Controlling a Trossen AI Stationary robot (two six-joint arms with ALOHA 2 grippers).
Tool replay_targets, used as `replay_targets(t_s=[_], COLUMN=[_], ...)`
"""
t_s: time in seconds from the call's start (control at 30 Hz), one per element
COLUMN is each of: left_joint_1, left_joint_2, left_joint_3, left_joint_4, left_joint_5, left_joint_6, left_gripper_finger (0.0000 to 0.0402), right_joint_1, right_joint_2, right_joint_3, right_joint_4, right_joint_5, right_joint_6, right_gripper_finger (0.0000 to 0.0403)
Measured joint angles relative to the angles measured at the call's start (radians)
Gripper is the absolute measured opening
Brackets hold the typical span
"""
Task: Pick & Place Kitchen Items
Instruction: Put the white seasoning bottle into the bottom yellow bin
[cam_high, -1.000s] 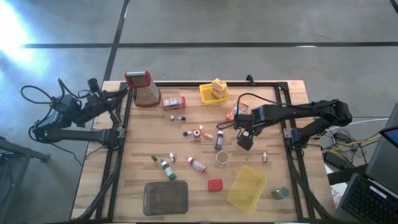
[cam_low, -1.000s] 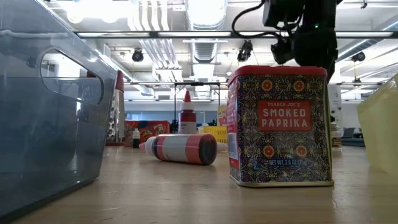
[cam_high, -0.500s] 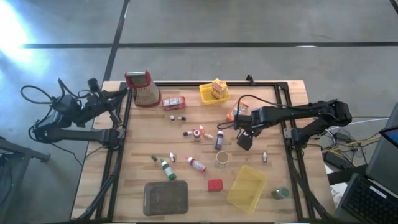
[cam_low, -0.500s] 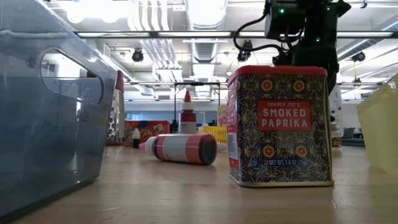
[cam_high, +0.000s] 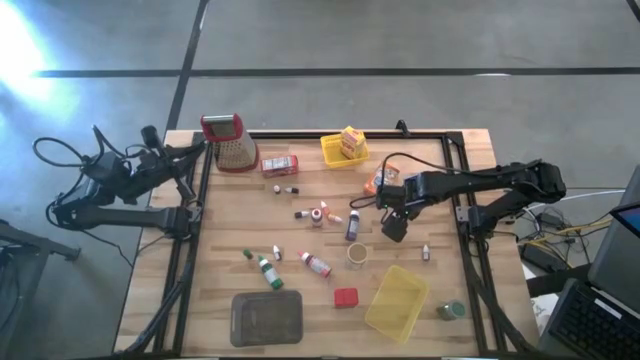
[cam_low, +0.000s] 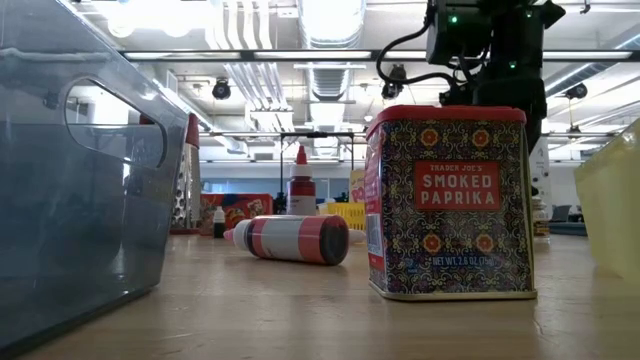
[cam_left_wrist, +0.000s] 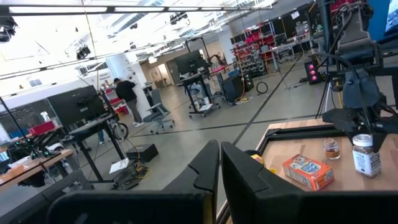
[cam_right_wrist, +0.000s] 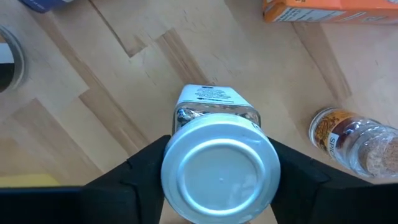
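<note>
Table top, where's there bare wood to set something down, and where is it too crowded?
Bare wood lies along the left side, between the grater and the grey tray, left of the green-capped bottle. Another patch lies beyond the purple bottle, short of the yellow basket. The middle is crowded with small bottles, and the right gripper works there.

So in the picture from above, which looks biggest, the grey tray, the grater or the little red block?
From largest to smallest:
1. grey tray
2. grater
3. red block
The overhead camera sees all three from similar distance, so this ranking is fair.
</note>
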Motion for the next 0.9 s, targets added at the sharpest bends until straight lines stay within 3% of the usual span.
replay_targets(t_s=[0.4,0.7,0.9], left_joint_1=[0.000,0.000,-0.001], left_joint_2=[0.000,0.000,0.000], left_joint_3=[0.000,0.000,0.000], left_joint_4=[0.000,0.000,0.000], left_joint_5=[0.000,0.000,0.000], left_joint_6=[0.000,0.000,0.000], left_gripper_finger=[0.0023,0.0023,0.0023], right_joint_1=[0.000,0.000,0.002], right_joint_2=[0.000,0.000,-0.003], right_joint_3=[0.000,0.001,0.077], right_joint_4=[0.002,-0.003,-0.070], right_joint_5=[0.000,-0.007,-0.035], right_joint_6=[-0.011,-0.036,-0.059], right_gripper_finger=[0.0202,0.0217,0.0199])
